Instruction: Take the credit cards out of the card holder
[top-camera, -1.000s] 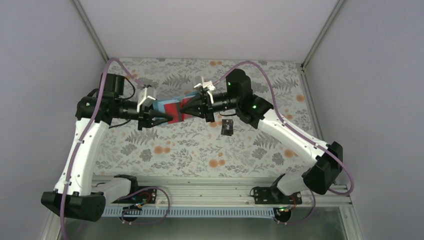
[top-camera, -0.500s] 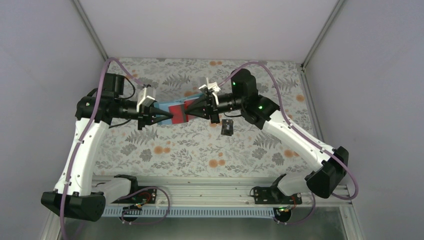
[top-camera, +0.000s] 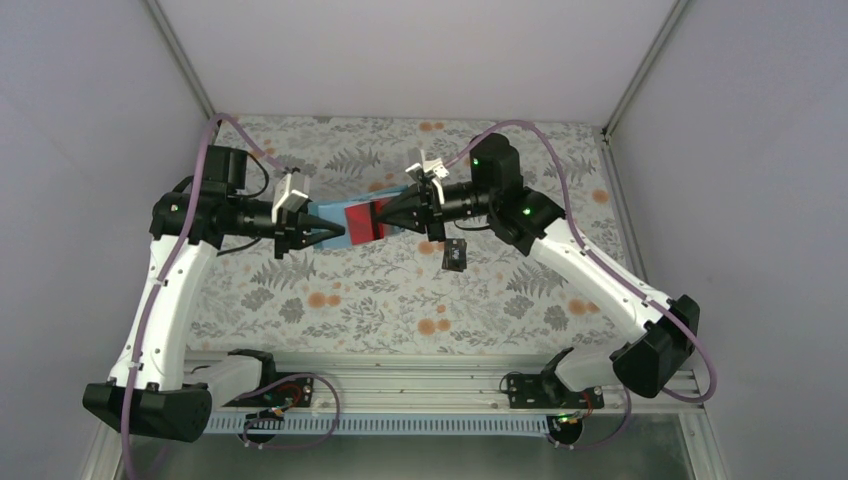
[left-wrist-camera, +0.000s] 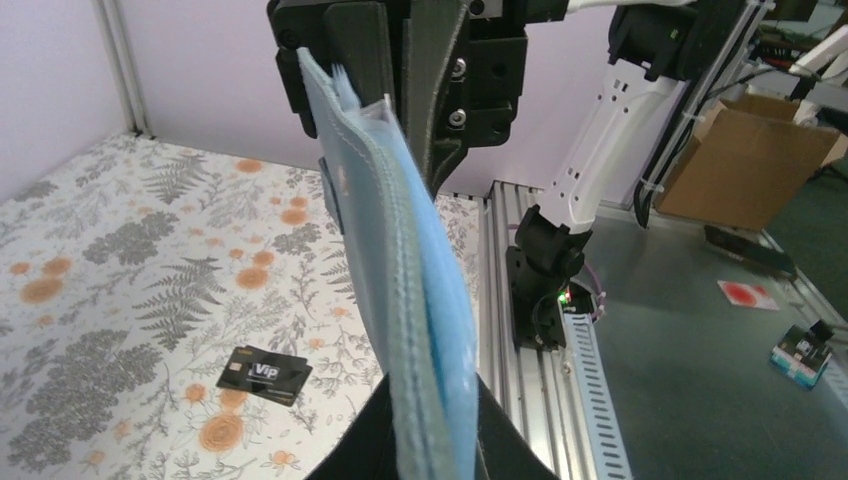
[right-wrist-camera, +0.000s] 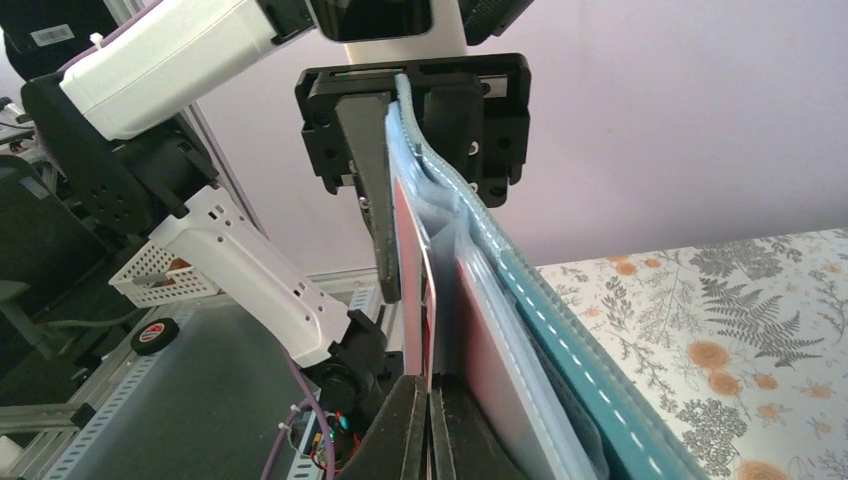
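Right pincer (top-camera: 384, 214) pressed together on red card (top-camera: 360, 224); left pincer (top-camera: 338, 231) clamped on holder (top-camera: 326, 213).

Holder: up in the air over the cloth (top-camera: 400, 292), between both pincers, opened out lengthwise, teal outside, paler blue pockets inside; on edge in the wrist views, one end nipped between left fingers (left-wrist-camera: 362, 452). Red card: flat against the pocket side, its end caught in the right tips; hard to tell whether the other end sits in a pocket. Tips of both pincers facing each other, near, not touching. Black card (top-camera: 455, 254): flat on the cloth, below the right pincer in the top view, touching neither pincer nor holder. Pale card (left-wrist-camera: 745, 294) with red disc: off the cloth, on the grey surface (left-wrist-camera: 690, 400) past the rail (left-wrist-camera: 598, 400), seen from the left wrist only. Cardboard box (left-wrist-camera: 745, 160) farther out on that side.
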